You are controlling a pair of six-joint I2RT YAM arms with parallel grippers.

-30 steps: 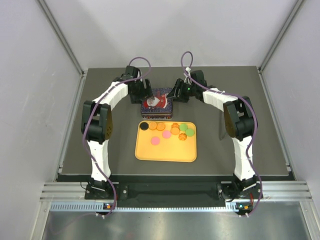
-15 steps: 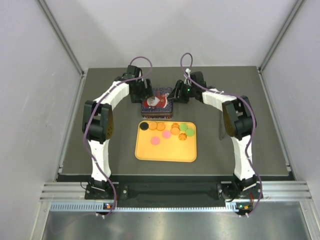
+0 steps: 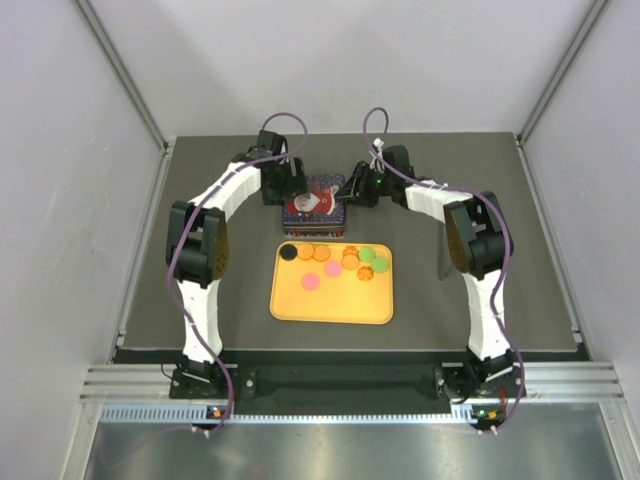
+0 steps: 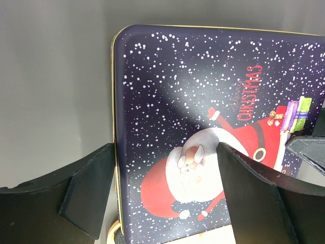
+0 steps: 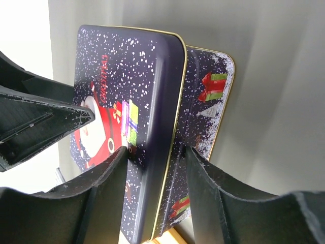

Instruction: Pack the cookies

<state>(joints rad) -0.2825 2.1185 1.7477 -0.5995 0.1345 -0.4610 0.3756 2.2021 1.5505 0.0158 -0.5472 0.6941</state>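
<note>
Cookies all lie on the yellow tray; none is packed yet. The left end effector is wide apart over the tin lid. The right end effector straddles the lid's edge, but I cannot tell if it grips.

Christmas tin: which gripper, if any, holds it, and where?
Cannot be told: left gripper open astride the tin lid, left edge; right gripper brackets its right rim, contact unclear.

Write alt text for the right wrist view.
A dark blue Christmas tin with a snowy Santa-printed lid fills the view; the right pincer straddles the lid's gold-rimmed edge, one black finger on each side.
</note>
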